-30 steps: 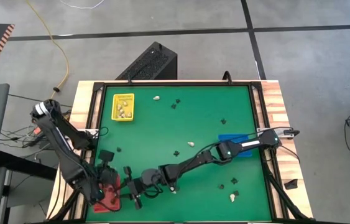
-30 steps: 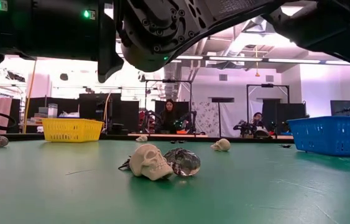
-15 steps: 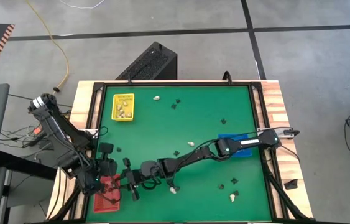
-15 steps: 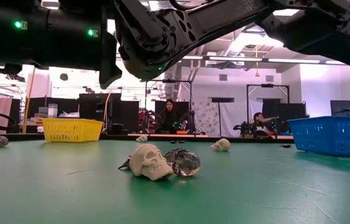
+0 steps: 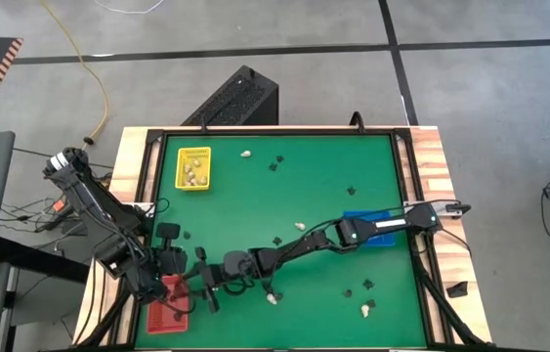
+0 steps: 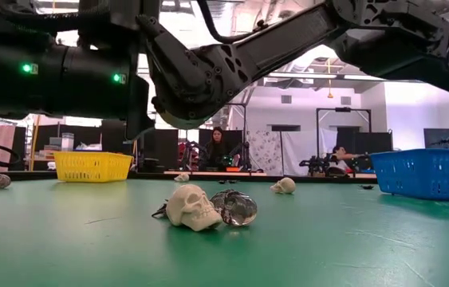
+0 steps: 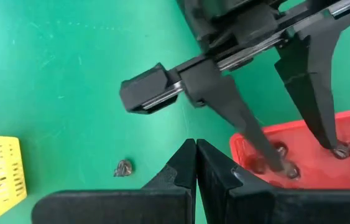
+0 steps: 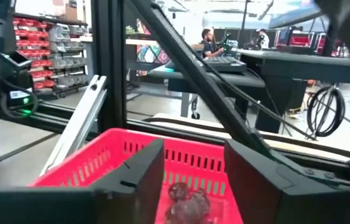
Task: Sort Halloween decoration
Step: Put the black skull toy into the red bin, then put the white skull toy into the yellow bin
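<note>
Now the right gripper (image 5: 199, 286) has spread wider over the red tray (image 5: 169, 311).

A green-topped table (image 5: 323, 186) with pale wooden side rails carries three small trays: a yellow tray (image 5: 194, 168) near the far left corner, a blue tray (image 5: 382, 231) by the right edge, and a red tray (image 5: 165, 305) at the near left corner. Loose on the green lie whitish skulls (image 5: 366, 312) and small black trinkets (image 5: 276, 165), scattered, some close together. One cream skull (image 6: 191, 206) rests touching what looks like a clear, glassy skull (image 6: 237, 207).
</note>
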### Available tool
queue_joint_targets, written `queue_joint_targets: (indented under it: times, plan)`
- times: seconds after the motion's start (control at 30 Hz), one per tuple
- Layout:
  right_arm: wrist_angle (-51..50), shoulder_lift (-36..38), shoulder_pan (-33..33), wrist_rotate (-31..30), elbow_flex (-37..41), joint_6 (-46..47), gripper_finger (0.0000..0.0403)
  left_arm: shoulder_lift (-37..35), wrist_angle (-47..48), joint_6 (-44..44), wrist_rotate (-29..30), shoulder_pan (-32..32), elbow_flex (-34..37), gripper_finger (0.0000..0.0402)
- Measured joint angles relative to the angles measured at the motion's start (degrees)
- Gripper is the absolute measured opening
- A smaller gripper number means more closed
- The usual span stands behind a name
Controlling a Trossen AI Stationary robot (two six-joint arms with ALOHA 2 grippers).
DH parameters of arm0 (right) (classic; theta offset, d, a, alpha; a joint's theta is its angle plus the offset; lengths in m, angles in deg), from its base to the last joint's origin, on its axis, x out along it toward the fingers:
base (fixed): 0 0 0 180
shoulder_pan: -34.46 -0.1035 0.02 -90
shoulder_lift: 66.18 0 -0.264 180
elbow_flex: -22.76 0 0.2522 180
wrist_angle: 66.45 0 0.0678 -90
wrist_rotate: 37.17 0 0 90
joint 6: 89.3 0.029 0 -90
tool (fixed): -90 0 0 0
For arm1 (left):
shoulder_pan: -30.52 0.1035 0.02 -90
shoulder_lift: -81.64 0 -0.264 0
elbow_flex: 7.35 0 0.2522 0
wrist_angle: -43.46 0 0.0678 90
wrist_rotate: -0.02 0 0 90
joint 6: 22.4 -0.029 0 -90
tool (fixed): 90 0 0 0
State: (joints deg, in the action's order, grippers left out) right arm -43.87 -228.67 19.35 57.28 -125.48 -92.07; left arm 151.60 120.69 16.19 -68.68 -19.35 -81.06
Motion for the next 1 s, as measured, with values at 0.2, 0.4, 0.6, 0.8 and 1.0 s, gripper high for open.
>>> queue_joint_targets:
  times: [0.2, 0.4, 0.6, 0.8, 1.0]
  plan:
    - [-0.78, 0.12, -0.16, 0.33, 0.0, -0.08, 0.0241, 0.0, -0.02, 0.04, 0.01, 0.0, 0.0, 0.0]
    - [-21.04, 7.01, -0.89, 2.84, 0.02, -0.72, 0.0242, 0.0, -5.06, -5.27, 6.01, -0.23, 0.26, 0.0]
    - [-58.63, 17.85, -1.15, 3.04, -0.02, -0.41, 0.0239, 0.0, -15.4, -23.4, 17.3, -0.38, 0.26, 0.0]
    - [-89.33, 28.8, -0.89, -0.94, -0.11, 1.74, 0.0239, -0.9, -24.41, -36.95, 22.22, 0.74, 0.26, 0.0]
    - [-113.29, 34.82, 0.48, -8.67, 0.0, 7.08, 0.0239, -6.07, -29.89, -45.65, 18.22, 2.93, 3.15, 0.0]
